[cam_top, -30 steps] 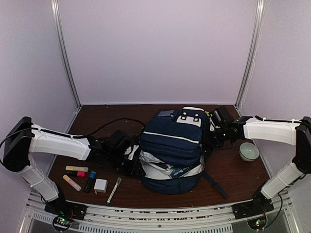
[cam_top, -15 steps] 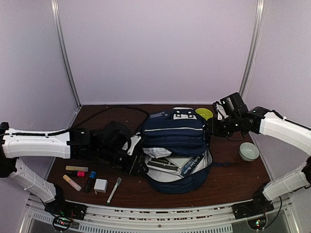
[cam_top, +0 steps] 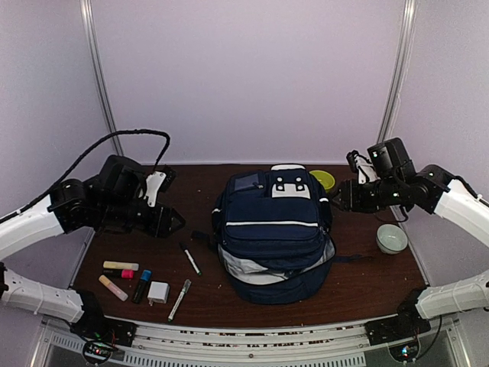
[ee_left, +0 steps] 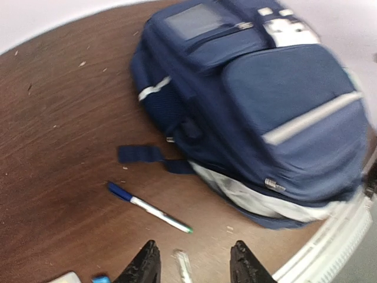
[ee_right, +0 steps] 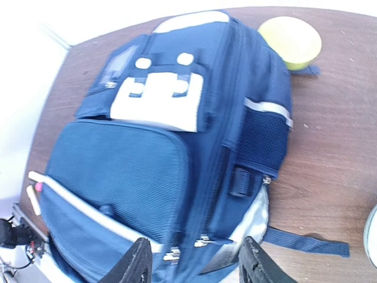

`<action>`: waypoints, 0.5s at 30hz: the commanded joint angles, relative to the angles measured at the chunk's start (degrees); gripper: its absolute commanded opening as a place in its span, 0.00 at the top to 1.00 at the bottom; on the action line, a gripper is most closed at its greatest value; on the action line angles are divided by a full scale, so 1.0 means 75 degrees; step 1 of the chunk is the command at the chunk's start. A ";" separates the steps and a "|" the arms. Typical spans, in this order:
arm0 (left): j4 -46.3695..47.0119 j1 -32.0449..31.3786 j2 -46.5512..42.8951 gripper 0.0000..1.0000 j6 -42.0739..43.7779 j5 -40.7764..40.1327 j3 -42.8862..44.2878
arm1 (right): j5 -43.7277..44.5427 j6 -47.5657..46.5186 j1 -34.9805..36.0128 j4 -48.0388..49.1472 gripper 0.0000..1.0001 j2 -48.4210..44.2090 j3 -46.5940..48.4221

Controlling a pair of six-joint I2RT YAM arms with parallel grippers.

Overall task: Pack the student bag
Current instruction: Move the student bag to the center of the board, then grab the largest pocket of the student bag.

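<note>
The student bag (cam_top: pixel 271 229) lies flat at the table's middle, navy with white trim and a white top patch; grey lining shows at its near end. My left gripper (cam_top: pixel 174 222) hangs open to the bag's left, holding nothing. In the left wrist view the student bag (ee_left: pixel 253 112) is ahead, and a blue-capped pen (ee_left: pixel 150 207) lies on the wood beyond the left gripper (ee_left: pixel 194 268). My right gripper (cam_top: pixel 338 200) hovers open off the bag's right side. In the right wrist view, the right gripper (ee_right: pixel 194 265) stands apart above the student bag (ee_right: pixel 147 171).
The blue-capped pen (cam_top: pixel 189 258) lies just left of the bag. Highlighters (cam_top: pixel 121 266), a blue marker (cam_top: pixel 142 285), a white cube (cam_top: pixel 158 292) and a silver pen (cam_top: pixel 179 299) lie front left. A white bowl (cam_top: pixel 391 238) sits right; a yellow-green bowl (cam_top: pixel 322 179) behind the bag.
My left arm pulled back left and up, away from the bag's opening, its jaws widening. The right arm lifted away to the right. The bag's flap dropped; a pen now lies beside the bag.
</note>
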 commanded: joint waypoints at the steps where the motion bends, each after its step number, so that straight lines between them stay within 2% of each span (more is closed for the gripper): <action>1: 0.1219 0.1080 0.1639 0.61 0.0318 0.0928 -0.0204 | -0.0059 0.0136 0.0362 0.0014 0.49 -0.0032 0.0436; 5: 0.2004 0.1402 0.3138 0.64 -0.0358 0.1608 0.0255 | 0.0042 0.0176 0.0498 -0.0097 0.49 -0.0009 0.0504; 10: 0.2493 0.1566 0.4782 0.63 -0.0677 0.1535 0.0879 | -0.0006 0.0316 0.0600 0.0112 0.49 -0.0068 0.0357; 15: 0.3620 0.2007 0.5638 0.61 -0.1479 0.2235 0.0910 | -0.0026 0.0305 0.0672 0.0173 0.49 0.0019 0.0269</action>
